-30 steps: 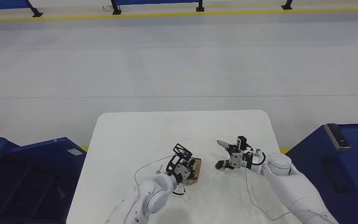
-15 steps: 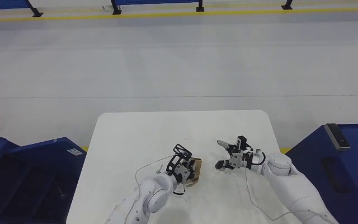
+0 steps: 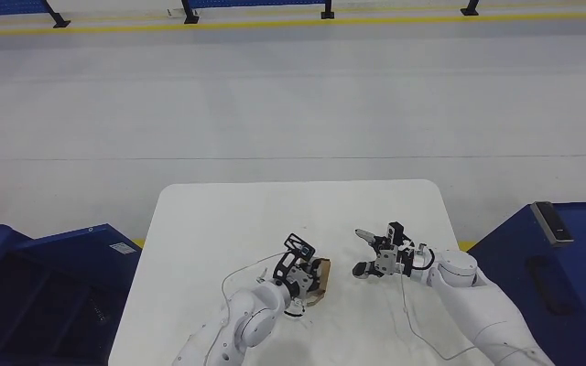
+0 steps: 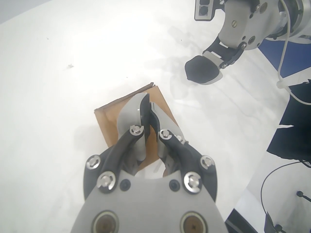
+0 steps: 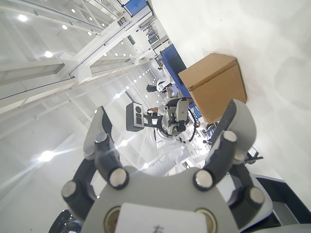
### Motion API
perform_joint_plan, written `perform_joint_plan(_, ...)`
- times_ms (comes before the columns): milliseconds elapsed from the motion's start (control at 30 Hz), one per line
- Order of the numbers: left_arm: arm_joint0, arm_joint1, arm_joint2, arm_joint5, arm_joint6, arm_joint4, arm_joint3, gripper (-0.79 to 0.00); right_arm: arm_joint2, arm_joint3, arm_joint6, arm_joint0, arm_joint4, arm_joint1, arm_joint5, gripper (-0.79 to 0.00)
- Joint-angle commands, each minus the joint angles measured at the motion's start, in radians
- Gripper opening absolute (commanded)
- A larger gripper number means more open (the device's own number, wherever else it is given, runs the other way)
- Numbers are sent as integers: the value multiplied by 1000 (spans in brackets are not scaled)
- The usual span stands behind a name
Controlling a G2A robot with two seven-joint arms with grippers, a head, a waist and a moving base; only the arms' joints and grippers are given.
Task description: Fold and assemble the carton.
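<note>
Hidden: the left gripper [image 4: 147,101] covers the near half of the carton [image 4: 108,120]; whether cardboard sits between its fingertips is hard to make out.
Cut off: one finger [image 4: 203,70] of the right gripper shows in the left wrist view.
Count: one carton, two grippers, one white table [image 3: 229,220].
Left gripper: fingers drawn together, tips meeting.
Right gripper [image 5: 167,109]: fingers spread wide, holding nothing.
Carton: brown, on the table directly under the left gripper's fingers; ahead of the right gripper's spread fingers, apart from them.
</note>
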Motion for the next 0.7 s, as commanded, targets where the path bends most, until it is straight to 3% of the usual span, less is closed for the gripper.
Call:
perform_joint_plan(0,9,2,-4,0,10,10,-12,-785,0,0,0,0,0,0,0,0)
perform_joint_plan(667,10,-2,-12,-10,18,2,14,-785,0,0,0,0,0,0,0,0)
